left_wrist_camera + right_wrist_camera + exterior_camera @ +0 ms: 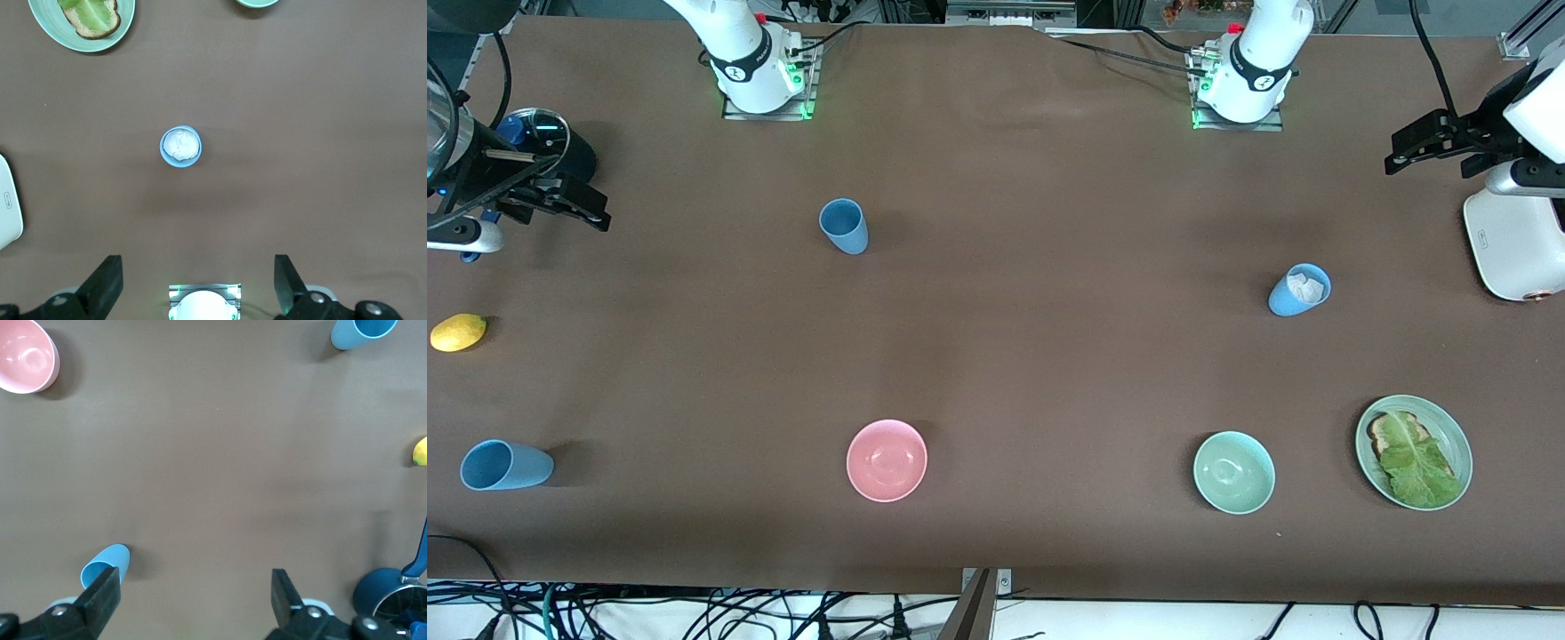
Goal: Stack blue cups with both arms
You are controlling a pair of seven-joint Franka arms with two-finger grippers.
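Three light-blue cups are on the brown table. One cup [843, 226] stands nearest the right arm's base and shows in the right wrist view [105, 565]. A second cup [1299, 290] holds something white and crumpled and shows in the left wrist view [181, 146]. A third cup [505, 465] is near the front camera at the right arm's end, also in the right wrist view [360, 332]; it stands. My right gripper [560, 204] [193, 603] is open and empty, up over the right arm's end. My left gripper [1432, 147] [197, 287] is open and empty, up over the left arm's end.
A navy lidded pot [543, 142] and a lemon [458, 332] are at the right arm's end. A white appliance [1516, 240] is at the left arm's end. A pink bowl [887, 460], a green bowl [1233, 472] and a green plate [1458, 440] with toast and lettuce lie near the front camera.
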